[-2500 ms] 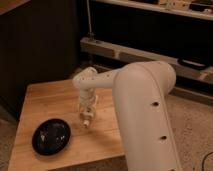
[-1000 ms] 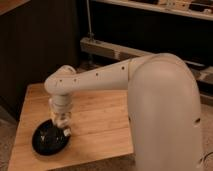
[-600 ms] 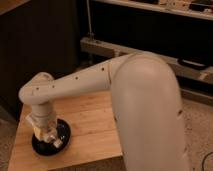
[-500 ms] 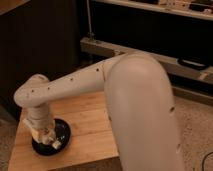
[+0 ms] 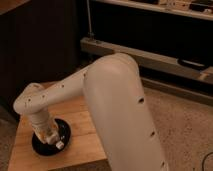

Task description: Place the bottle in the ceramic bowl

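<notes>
The ceramic bowl is shallow, glossy and black, and sits near the left front of the wooden table. My gripper points down into the bowl, right over its middle, at the end of the white arm that reaches in from the right. It has let go of the bottle, a tiny whitish thing whose pale end shows at the gripper's tip, low inside the bowl. The rest of the bottle is hidden by the gripper.
The table's left edge and front edge lie close to the bowl. A dark wall stands behind the table. A metal shelf rail runs at the back right, above a speckled floor.
The arm has swung left across the table, carrying the bottle from the table's middle to over the bowl. The gripper now sits higher, over the bowl.
</notes>
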`<action>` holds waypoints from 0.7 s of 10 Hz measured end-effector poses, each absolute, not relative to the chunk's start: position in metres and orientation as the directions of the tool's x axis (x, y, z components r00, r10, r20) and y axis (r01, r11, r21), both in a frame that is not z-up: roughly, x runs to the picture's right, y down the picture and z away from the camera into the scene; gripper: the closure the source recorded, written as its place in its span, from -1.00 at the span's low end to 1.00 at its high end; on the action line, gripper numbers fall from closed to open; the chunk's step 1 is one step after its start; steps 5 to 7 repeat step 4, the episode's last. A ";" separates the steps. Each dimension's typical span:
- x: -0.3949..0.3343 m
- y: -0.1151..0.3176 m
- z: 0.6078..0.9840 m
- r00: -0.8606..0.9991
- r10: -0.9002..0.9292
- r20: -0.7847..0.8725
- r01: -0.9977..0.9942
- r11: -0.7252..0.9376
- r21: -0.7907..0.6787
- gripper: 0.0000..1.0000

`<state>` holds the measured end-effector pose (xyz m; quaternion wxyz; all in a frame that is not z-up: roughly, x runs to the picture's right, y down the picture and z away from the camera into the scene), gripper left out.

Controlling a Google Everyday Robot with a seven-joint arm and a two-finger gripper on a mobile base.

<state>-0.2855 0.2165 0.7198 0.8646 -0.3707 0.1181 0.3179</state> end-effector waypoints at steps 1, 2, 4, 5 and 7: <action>-0.282 0.214 0.726 0.746 0.483 -0.458 -0.665 0.509 -0.547 -0.60; -0.283 0.215 0.727 0.745 0.485 -0.458 -0.666 0.507 -0.546 -0.60; -0.284 0.215 0.726 0.746 0.486 -0.456 -0.665 0.507 -0.548 -0.60; -0.284 0.215 0.726 0.746 0.486 -0.456 -0.665 0.507 -0.548 -0.60; -0.284 0.215 0.726 0.746 0.486 -0.456 -0.665 0.507 -0.548 -0.60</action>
